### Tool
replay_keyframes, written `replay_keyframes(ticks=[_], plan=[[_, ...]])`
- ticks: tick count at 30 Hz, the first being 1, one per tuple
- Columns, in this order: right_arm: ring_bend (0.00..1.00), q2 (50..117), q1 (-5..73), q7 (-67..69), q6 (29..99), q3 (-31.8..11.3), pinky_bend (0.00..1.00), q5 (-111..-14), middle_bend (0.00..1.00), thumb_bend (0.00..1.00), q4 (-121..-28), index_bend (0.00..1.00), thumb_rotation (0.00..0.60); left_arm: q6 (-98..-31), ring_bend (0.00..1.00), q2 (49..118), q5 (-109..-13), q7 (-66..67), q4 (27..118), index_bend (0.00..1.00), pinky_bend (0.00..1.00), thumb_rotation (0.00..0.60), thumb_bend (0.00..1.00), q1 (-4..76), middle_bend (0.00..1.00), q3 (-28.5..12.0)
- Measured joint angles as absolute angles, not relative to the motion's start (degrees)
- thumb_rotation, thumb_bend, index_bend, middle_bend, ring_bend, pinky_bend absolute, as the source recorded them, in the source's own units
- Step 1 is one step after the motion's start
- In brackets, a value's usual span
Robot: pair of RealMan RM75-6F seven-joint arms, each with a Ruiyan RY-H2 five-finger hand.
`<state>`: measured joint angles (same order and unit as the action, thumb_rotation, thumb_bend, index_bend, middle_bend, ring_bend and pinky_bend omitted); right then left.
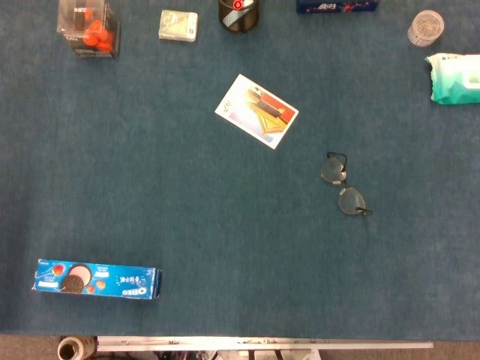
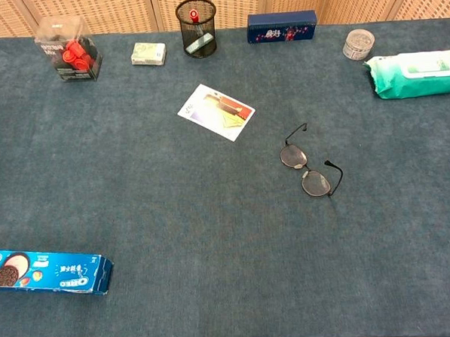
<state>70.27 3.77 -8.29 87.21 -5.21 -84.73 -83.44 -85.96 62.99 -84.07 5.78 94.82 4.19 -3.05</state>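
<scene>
Neither hand shows in the head view or the chest view. On the blue felt table (image 1: 187,210) (image 2: 174,209) lie a pair of dark-rimmed glasses (image 1: 344,184) (image 2: 309,168) right of centre, lenses flat, and a printed card (image 1: 256,111) (image 2: 216,111) at centre back. A blue Oreo box (image 1: 97,279) (image 2: 45,272) lies flat near the front left edge.
Along the back stand a clear box of red pieces (image 1: 90,28) (image 2: 69,50), a small pale packet (image 1: 178,25) (image 2: 148,53), a black mesh cup (image 1: 238,13) (image 2: 196,27), a dark blue box (image 2: 281,27), a small round jar (image 1: 425,28) (image 2: 358,44) and a green wet-wipes pack (image 1: 454,78) (image 2: 415,74).
</scene>
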Motion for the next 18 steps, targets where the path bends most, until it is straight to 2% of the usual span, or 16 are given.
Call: replay_keyframes(ticks=[11,18], plan=[[0.17,71.37,5.71,-6.75,83.13,-3.55,0.35,-86.24,0.31,0.33,-82.81,0.26,0.600,-87.74,0.36,62.40,-84.20,5.41,95.45,0.49,0.45,0.600,0.59,3.10,0.39,-3.08],[0.17,70.63,6.64,-3.97,84.02,-1.62,0.35,-92.61,0.31,0.33,-85.86,0.26,0.600,-87.63,0.36,62.39,-84.98,5.31,95.42,0.49,0.45,0.600,0.59,3.16,0.39,-2.73]])
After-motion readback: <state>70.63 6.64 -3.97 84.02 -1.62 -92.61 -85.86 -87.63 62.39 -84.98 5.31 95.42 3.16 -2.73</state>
